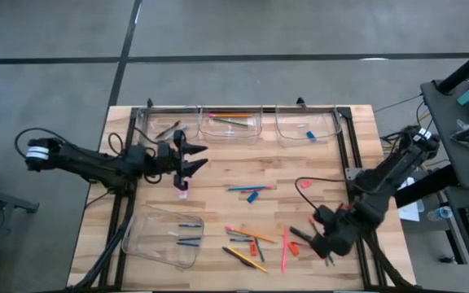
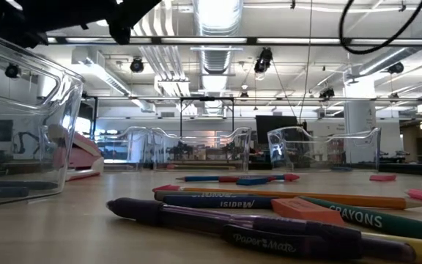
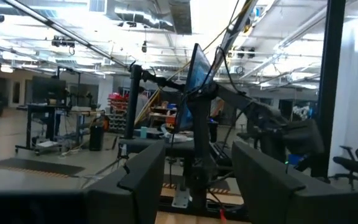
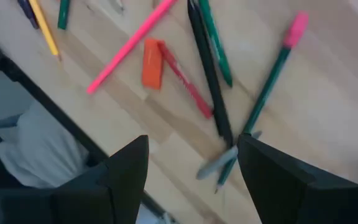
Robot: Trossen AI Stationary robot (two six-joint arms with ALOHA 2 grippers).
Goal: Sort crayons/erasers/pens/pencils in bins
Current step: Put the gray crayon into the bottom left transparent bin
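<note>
Right gripper (image 4: 191, 180): jaws released, empty, above crossed pens (image 4: 207, 81), pencils (image 4: 129, 43), eraser (image 4: 152, 63) near table (image 1: 430, 203) front edge. Risk: grabbing two sticks, knocking one off.
Left gripper (image 1: 192, 157): parted, seemingly empty, beside far bins (image 1: 230, 126).

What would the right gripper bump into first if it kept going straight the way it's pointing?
Probably the dark pen, lying just ahead of the open right gripper beside a green pencil. Depth is hard to judge, so it may meet the wooden table there.
</note>
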